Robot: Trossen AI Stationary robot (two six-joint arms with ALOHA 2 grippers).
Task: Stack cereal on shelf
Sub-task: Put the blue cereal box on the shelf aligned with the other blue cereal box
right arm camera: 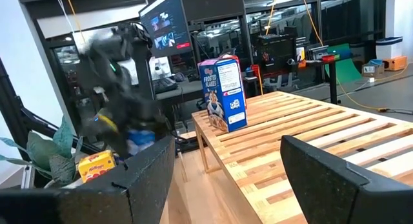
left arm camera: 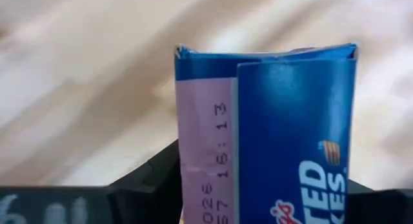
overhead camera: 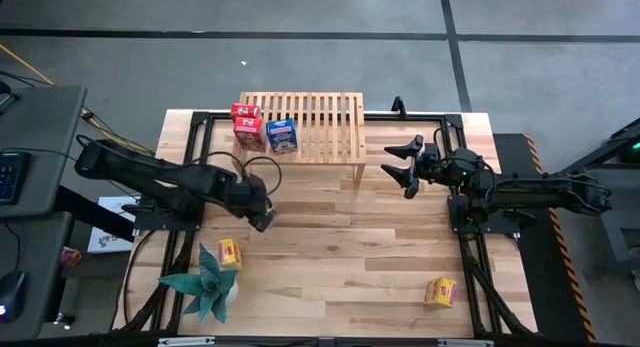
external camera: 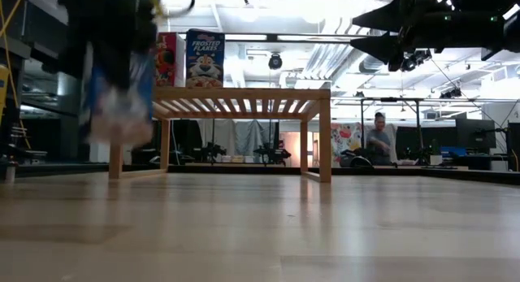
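Observation:
My left gripper (overhead camera: 262, 215) is shut on a blue cereal box (left arm camera: 277, 133) over the table's middle left, in front of the shelf (overhead camera: 305, 127). The low view shows the box (external camera: 120, 103) blurred, above the tabletop. Two red boxes (overhead camera: 247, 125) and a second blue box (overhead camera: 282, 136) stand on the shelf's left end. One yellow box (overhead camera: 230, 253) lies by the plant, and another (overhead camera: 441, 291) lies at the near right. My right gripper (overhead camera: 405, 165) is open and empty by the shelf's right end. My left gripper pinches the blue box between its two fingers (left arm camera: 145, 185), one on each of two opposite sides (left arm camera: 193, 185). The box's flapped end (left arm camera: 264, 53) faces the gripper. In the low view the box hangs below the arm, clear of the table.
A teal spiky plant (overhead camera: 205, 282) stands at the near left corner. The right part of the shelf's slatted top (right arm camera: 310, 133) is bare. A person (external camera: 378, 140) is in the room beyond the table.

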